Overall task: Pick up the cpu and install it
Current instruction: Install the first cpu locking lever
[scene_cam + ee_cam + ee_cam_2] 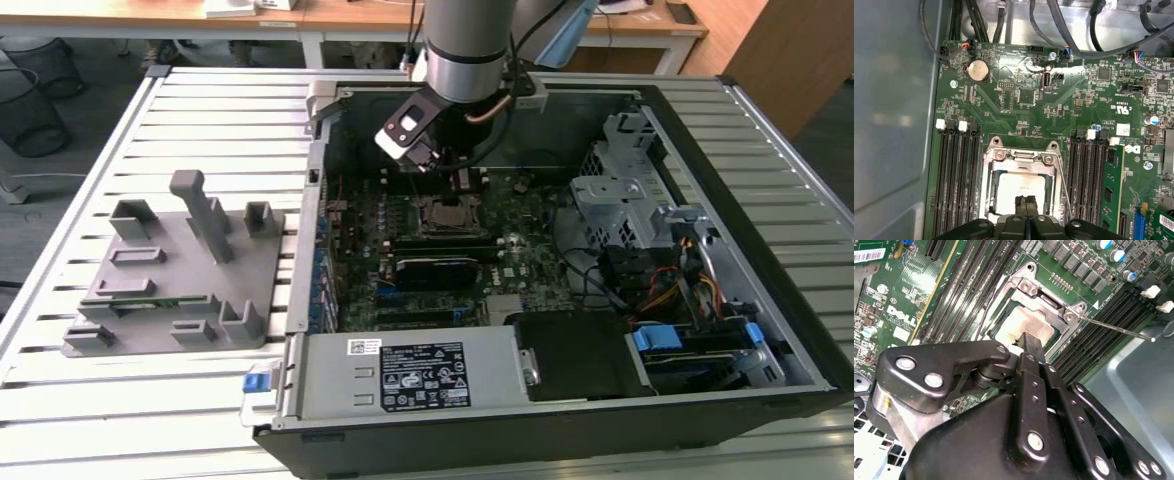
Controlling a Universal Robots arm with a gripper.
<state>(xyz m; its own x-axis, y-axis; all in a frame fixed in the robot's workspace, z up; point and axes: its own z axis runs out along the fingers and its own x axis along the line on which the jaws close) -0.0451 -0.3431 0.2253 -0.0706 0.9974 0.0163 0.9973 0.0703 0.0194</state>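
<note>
Closest to you in both wrist views, your end effector has its two black fingers pressed together side by side with nothing clamped between them. The tips are directly over the cpu, but you cannot tell whether they actually touch its top. The cpu lies flat inside the metal socket frame, pale top up, with the frame's edges around it. A thin wire lever runs out from one corner of the frame, standing off the board. On either side of the socket you see rows of black memory slots, and all of this sits on the green motherboard. Farther across the board there is a round coin battery, and beyond it dark cables run along the metal wall. In the exterior view, the arm reaches straight down into the open computer case, with your end effector just above the socket. The case lies on the slatted table. A grey plastic fixture sits on the table close beside the case, toward the exterior view's left.
</note>
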